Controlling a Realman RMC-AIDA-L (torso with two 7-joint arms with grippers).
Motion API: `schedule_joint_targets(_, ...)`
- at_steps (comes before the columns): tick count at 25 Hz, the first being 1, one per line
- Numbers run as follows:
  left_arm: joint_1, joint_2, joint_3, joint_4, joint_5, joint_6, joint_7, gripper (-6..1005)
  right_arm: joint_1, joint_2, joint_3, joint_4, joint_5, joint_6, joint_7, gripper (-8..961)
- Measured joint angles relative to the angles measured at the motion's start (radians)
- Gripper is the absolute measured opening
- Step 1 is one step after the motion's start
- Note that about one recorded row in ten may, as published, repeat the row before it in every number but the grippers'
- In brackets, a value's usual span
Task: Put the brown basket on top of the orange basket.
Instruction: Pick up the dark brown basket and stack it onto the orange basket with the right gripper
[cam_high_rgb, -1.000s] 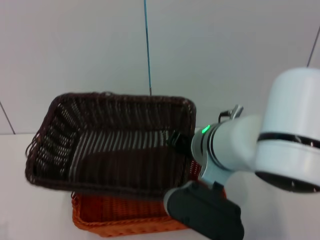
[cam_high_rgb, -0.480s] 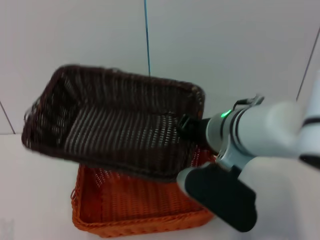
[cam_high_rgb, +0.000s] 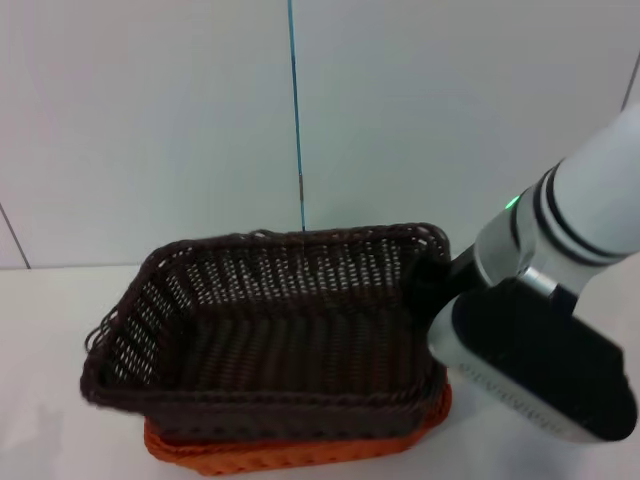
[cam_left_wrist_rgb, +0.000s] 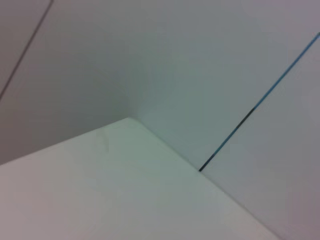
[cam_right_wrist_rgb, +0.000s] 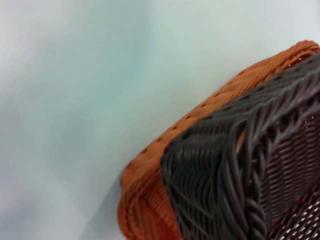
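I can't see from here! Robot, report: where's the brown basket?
Right tool at brown basket rim. Basket held above orange basket. Left tool unseen. Nothing blocking.

The brown basket (cam_high_rgb: 270, 330) is being held above the orange basket (cam_high_rgb: 300, 455). Left of the brown basket, bare tabletop (cam_high_rgb: 50, 350) is lying open. On its right side, the right gripper (cam_high_rgb: 432, 285) and arm are crowding the rim.

Orange basket (cam_high_rgb: 300, 452) mostly hidden beneath brown basket (cam_high_rgb: 270, 330); only rim strip shows. Right gripper (cam_high_rgb: 432, 285) fingers gripping brown basket's rim.
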Motion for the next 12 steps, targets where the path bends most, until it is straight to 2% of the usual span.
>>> schedule_joint_targets(6, 0.013, 0.0, -0.007, -0.001, -0.001, -0.033, -0.002, 790, 0.017, 0.009, 0.09, -0.007, -0.028, 0.083, -0.085, 149)
schedule_joint_targets(12, 0.021, -0.001, -0.009, 0.004, -0.001, -0.04, 0.001, 790, 0.032, 0.01, 0.085, -0.051, -0.036, 0.088, -0.129, 149)
